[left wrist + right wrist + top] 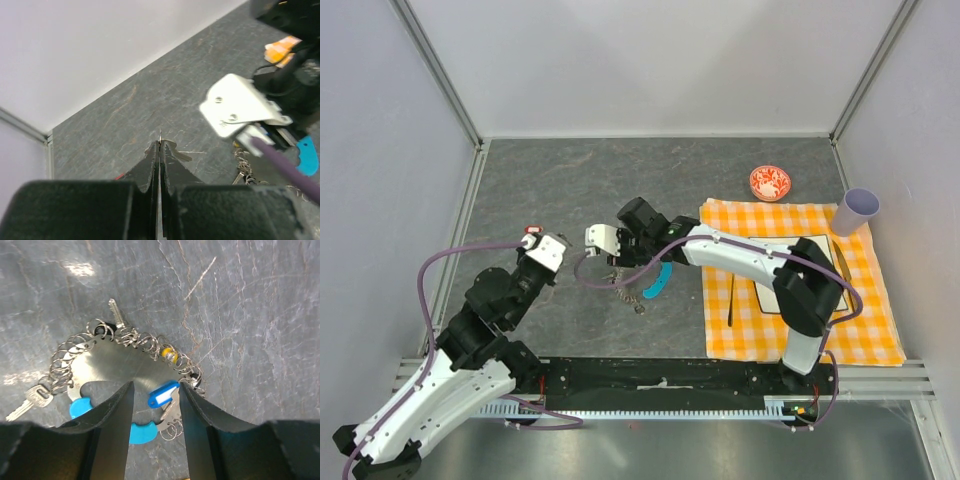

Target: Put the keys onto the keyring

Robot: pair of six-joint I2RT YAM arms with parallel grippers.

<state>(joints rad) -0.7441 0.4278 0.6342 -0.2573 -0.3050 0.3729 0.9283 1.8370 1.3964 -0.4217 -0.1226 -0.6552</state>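
**Right fingers parted over the keyring, left ones shut**

My right fingers (156,388) stand roughly half apart and grip nothing. The blue-headed key (162,395) lies on the keyring below the gap between them. The keyring (75,352) lies directly under and just ahead of my tips, its cyan handle (80,407) tucked beside one finger and a silver key (29,402) out past it. My left fingers (160,147) are pressed shut, off to the side of the ring. A thin sliver shows at their tips, and I cannot tell whether it is pinched.

I judge the keyring light and stiff, so it will keep its shape if lifted. The keys are small, stiff and slick, and the plastic head is the better hold. The dark stone-patterned counter (240,315) looks hard and smooth, so keys may skid on it. White walls close in, and a checked cloth (880,300) lies to the right of my right fingers.
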